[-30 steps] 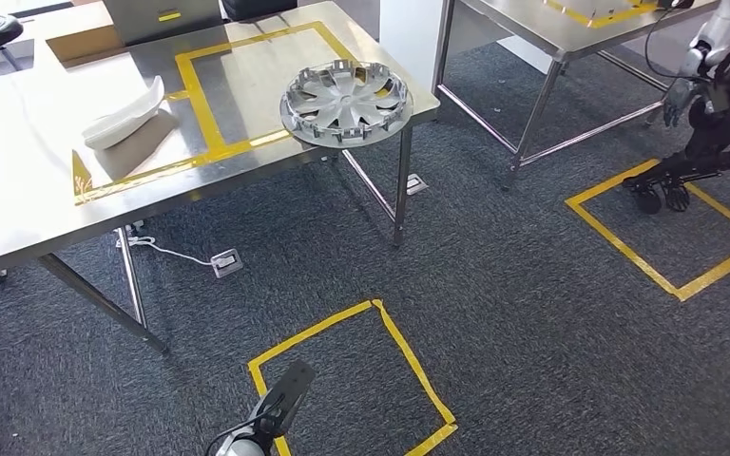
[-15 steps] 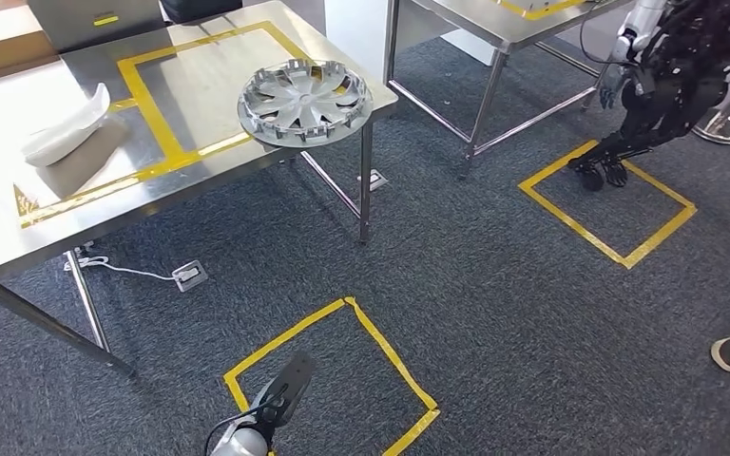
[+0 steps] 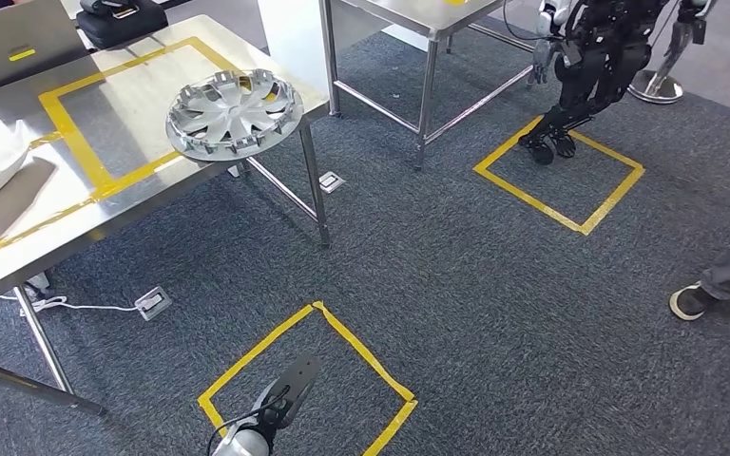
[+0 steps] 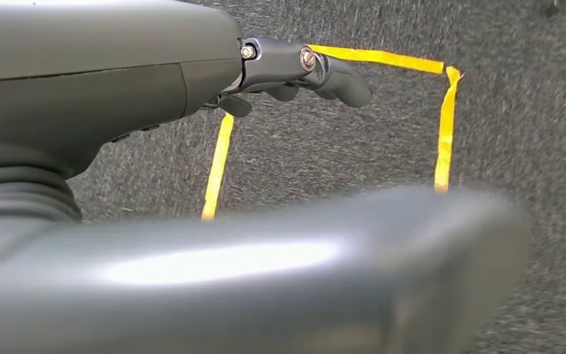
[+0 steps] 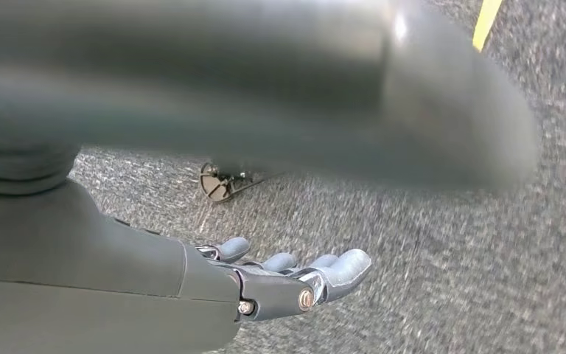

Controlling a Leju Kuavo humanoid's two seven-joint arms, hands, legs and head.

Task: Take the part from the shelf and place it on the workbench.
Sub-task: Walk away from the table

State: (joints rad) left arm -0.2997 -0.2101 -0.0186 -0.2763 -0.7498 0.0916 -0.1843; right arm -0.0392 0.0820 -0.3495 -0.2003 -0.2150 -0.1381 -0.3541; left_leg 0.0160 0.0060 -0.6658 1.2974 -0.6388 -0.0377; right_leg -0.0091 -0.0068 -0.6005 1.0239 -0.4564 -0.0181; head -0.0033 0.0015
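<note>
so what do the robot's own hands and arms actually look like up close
The left hand has a smooth grey cover, dark grey fingers and small silver screws at the knuckles, behind a thick rounded grey thumb. The right hand matches, though its fingertips look paler, bluish grey. In the head view a dark cable loops beside the silver left arm.

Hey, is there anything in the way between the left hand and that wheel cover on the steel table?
Nothing visible blocks it. The left hand hangs empty, low over the yellow floor square. The wheel cover lies at the table's near corner, overhanging its edge. Bare carpet lies between; the corner leg stands just beneath.
</note>
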